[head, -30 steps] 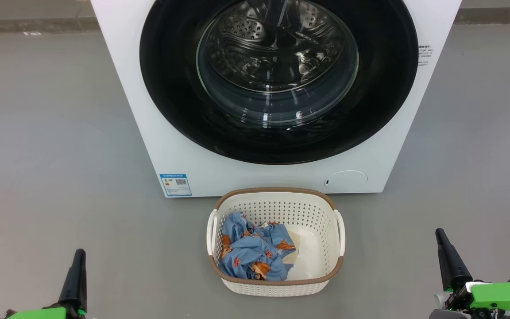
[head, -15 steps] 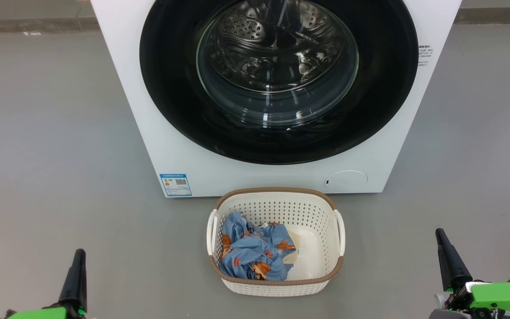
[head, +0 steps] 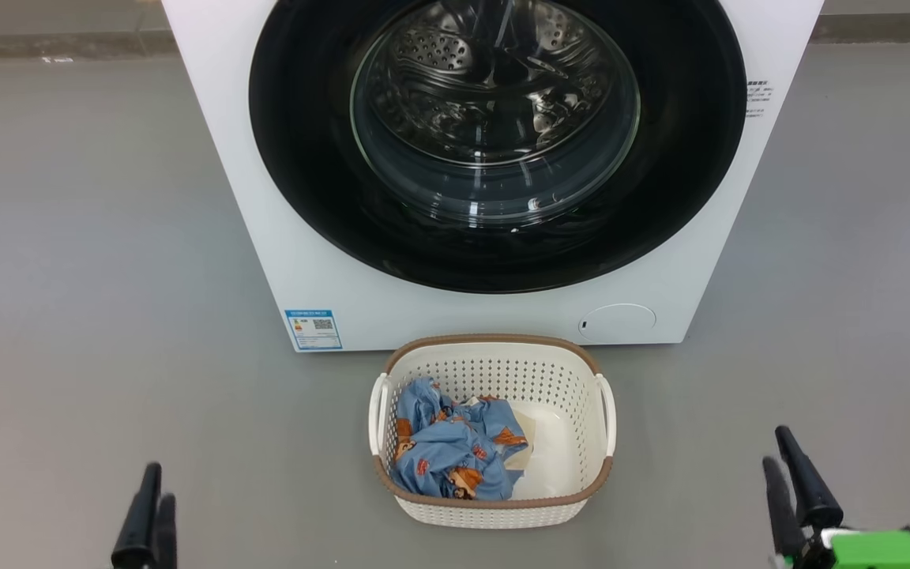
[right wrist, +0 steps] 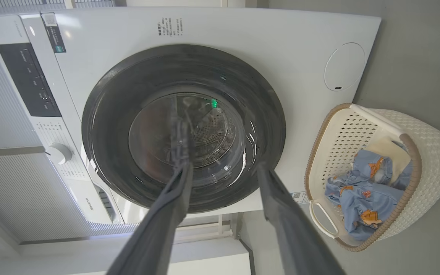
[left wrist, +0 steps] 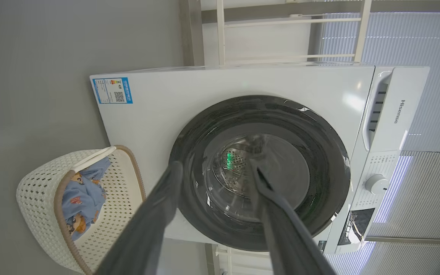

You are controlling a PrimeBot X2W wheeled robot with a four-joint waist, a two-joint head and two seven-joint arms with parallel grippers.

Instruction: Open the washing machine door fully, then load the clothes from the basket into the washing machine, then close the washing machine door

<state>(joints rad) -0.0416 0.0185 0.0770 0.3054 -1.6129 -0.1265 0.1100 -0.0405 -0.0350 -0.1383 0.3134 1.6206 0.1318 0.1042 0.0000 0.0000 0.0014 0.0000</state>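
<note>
- While the grey floor (head: 68,237) is spreading out on either side, the washing machine (head: 423,320) is standing straight ahead, its white front facing the head camera.
- The washing machine door (head: 297,158) is lying closed against that front. Its glossy black rim is ringing the glass bowl, and the steel drum (head: 455,63) is showing through the glass.
- The basket (head: 494,514) is sitting on the floor just before the machine, below the door and close up against the front panel.
- The clothes (head: 447,450) are lying bundled in the basket's left half, with cream cloth peeking out at their right.
- The right gripper (head: 775,446) is hanging low at the right, well apart from the basket, its fingers spread and gripping nothing.
- The left gripper (head: 159,484) is hanging low at the left, its fingers likewise parted and holding nothing.
- The blue label (head: 313,329) and the round cap (head: 617,322) are sitting low on the machine's front, the label at the left and the cap at the right.
</note>
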